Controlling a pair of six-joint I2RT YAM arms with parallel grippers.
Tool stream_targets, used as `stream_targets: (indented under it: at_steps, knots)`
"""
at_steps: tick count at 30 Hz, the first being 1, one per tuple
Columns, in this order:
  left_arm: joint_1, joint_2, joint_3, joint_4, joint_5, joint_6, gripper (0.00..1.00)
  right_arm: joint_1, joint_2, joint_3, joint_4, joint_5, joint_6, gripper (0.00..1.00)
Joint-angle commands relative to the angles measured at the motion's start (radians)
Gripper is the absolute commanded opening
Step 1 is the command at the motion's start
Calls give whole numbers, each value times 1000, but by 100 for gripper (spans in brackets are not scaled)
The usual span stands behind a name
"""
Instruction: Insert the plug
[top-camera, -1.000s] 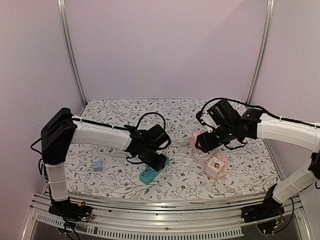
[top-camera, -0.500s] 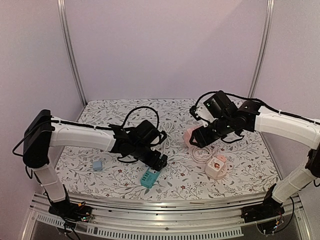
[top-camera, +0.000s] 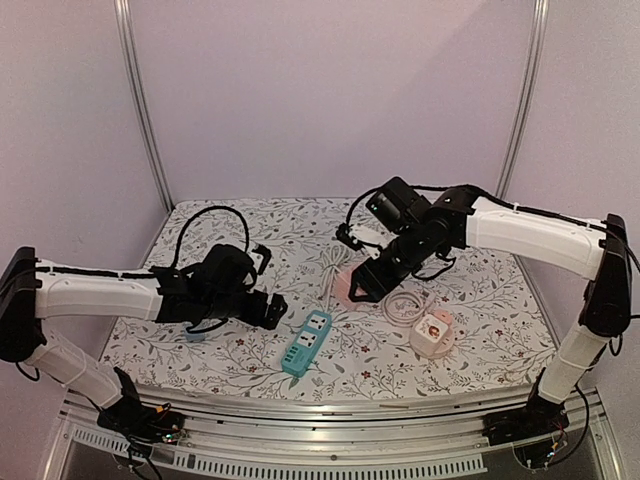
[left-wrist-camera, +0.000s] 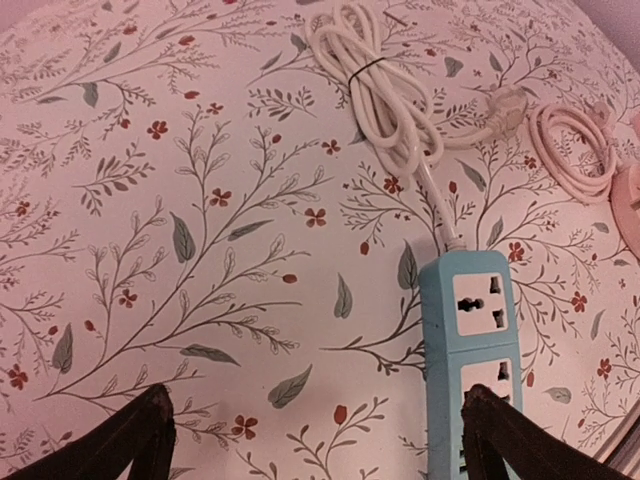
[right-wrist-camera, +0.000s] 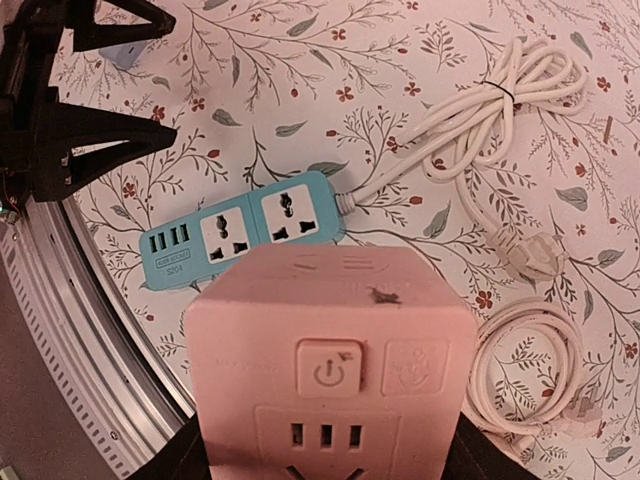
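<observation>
1. Two fingers of the left gripper (left-wrist-camera: 312, 405) now stand spread wide with nothing between them. A second ago they were clamped on the end of the blue power strip (left-wrist-camera: 478, 345), so this is a release.
2. Just ahead of those fingers, toward the one on the right side of the wrist view, the strip lies flat on the floral cloth (left-wrist-camera: 200, 250) with its sockets facing up. The left arm has drawn back, leaving the strip free and touched by nothing.
3. Farther ahead of that hand, the strip's white cord runs to a tied coil (left-wrist-camera: 375, 75). The white plug (left-wrist-camera: 505, 105) lies loose just beside the coil, in no socket.
4. Farthest off, the right gripper (top-camera: 362, 283) pinches the pink cube socket (right-wrist-camera: 325, 350) by its sides and holds it above the cloth. It has carried the cube in toward the strip, which now lies below and ahead of that hand with the coil off to one side.
5. Judgement: the strip looks set down on purpose, clearing the way for the right hand to bring the cube in. Nothing is inserted yet. Whether the plug is meant for the cube or the strip cannot be told.
</observation>
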Motion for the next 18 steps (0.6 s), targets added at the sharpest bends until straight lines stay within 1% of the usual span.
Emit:
stream_targets:
  at_steps: [1, 9, 18]
  knots:
    - [19, -64, -80, 125, -69, -3, 99, 31, 88, 116, -89, -23, -70, 0]
    - [36, -136, -169, 214, -142, -7, 99, 85, 244, 291, -182, 13, -104, 0]
    - [43, -181, -215, 247, -154, -10, 99, 111, 385, 409, -227, 25, -105, 0]
